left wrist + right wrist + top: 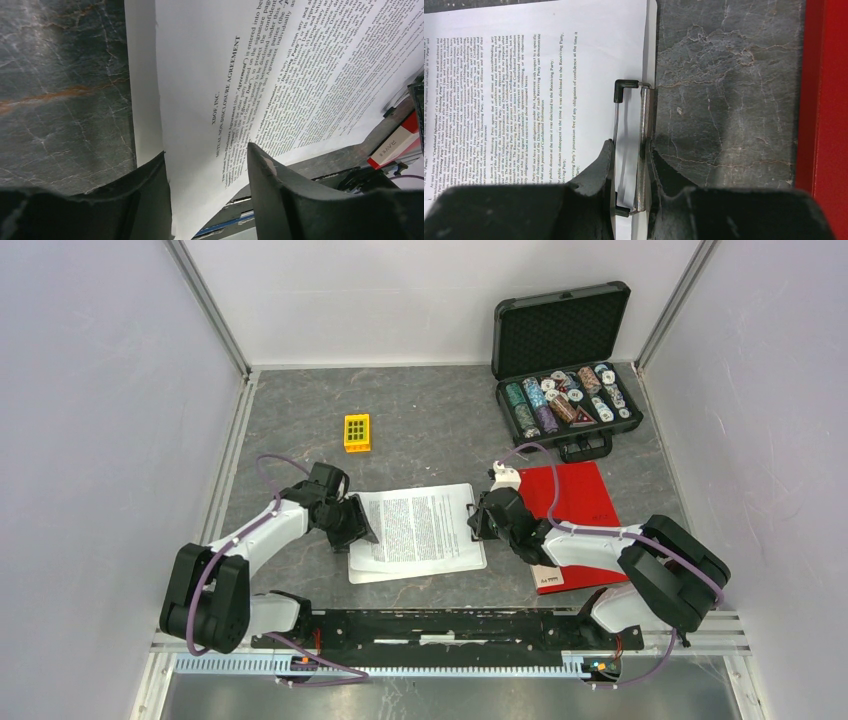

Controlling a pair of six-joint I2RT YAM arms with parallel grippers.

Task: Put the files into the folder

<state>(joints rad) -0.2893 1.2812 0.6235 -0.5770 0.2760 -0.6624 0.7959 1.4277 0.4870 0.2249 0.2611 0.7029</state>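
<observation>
The files (420, 525) are printed white sheets lying on a white clipboard (410, 570) in the middle of the table. My left gripper (358, 523) is at their left edge. In the left wrist view its jaws (207, 175) stand apart with the raised sheet edge (300, 75) between them. My right gripper (483, 520) is at the clipboard's right edge. In the right wrist view it (629, 170) is shut on the metal clip (644, 125) beside the files (524, 75). The red folder (580, 525) lies closed under my right arm; it also shows in the right wrist view (824, 100).
An open black case of poker chips (565, 370) stands at the back right. A small yellow block (357, 432) lies behind the left gripper. Grey walls enclose the table left, right and back.
</observation>
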